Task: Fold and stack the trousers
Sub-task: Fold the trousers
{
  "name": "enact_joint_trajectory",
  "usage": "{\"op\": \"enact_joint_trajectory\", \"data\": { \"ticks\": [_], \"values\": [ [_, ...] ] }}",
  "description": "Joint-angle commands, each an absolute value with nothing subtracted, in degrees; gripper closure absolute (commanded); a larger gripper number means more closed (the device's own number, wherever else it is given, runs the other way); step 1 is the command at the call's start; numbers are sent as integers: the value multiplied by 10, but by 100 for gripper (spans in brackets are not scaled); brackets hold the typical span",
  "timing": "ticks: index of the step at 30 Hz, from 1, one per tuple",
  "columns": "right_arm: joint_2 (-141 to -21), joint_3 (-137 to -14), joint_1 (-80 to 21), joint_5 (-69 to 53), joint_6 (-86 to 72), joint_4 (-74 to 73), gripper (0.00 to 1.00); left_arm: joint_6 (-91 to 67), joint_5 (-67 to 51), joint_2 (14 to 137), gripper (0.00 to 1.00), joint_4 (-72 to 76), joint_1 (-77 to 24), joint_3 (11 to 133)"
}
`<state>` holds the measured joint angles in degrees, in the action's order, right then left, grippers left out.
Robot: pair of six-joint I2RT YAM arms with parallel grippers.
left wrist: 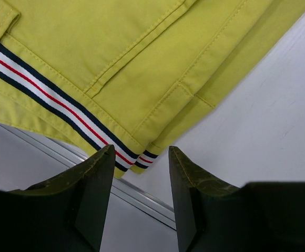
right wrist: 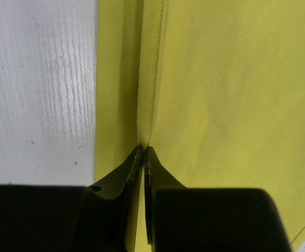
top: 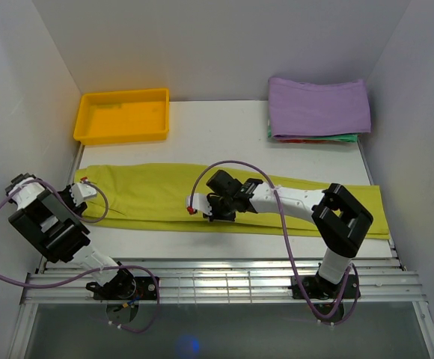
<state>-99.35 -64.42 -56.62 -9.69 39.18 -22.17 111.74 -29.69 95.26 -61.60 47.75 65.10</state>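
The yellow-green trousers point(top: 150, 194) lie stretched flat from left to right across the near half of the table. Their waistband end, with its white, dark and red striped trim point(left wrist: 47, 94), is at the left. My left gripper point(left wrist: 141, 152) hovers open at that waistband corner, which sits just past its fingertips with nothing between the jaws. In the top view the left gripper point(top: 82, 196) is at the trousers' left end. My right gripper point(right wrist: 143, 148) is shut on a pinched seam fold of the trousers point(right wrist: 221, 94), near the middle of their near edge point(top: 202, 207).
A yellow tray point(top: 123, 116) stands at the back left. A folded purple cloth point(top: 318, 105) tops a small stack at the back right. White walls close in both sides. Metal rails point(top: 224, 280) run along the table's near edge.
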Motion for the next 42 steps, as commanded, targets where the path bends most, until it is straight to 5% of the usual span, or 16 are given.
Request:
{"op": "enact_joint_trajectory", "data": {
  "ticks": [1, 9, 20, 30, 42],
  "values": [
    [-971, -670, -562, -120, 385, -229, 92, 1183, -310, 948, 44, -589, 479, 635],
    [-976, -680, -557, -133, 385, -237, 92, 1201, -308, 970, 47, -562, 475, 623],
    [-962, -700, -543, -147, 380, -241, 92, 1196, -343, 954, 100, -574, 475, 648],
    [-920, -721, -536, -209, 363, -287, 92, 1174, -417, 938, 100, -706, 492, 779],
    [-983, -625, -548, -243, 362, -238, 92, 1184, -299, 967, 100, -627, 496, 651]
  ]
}}
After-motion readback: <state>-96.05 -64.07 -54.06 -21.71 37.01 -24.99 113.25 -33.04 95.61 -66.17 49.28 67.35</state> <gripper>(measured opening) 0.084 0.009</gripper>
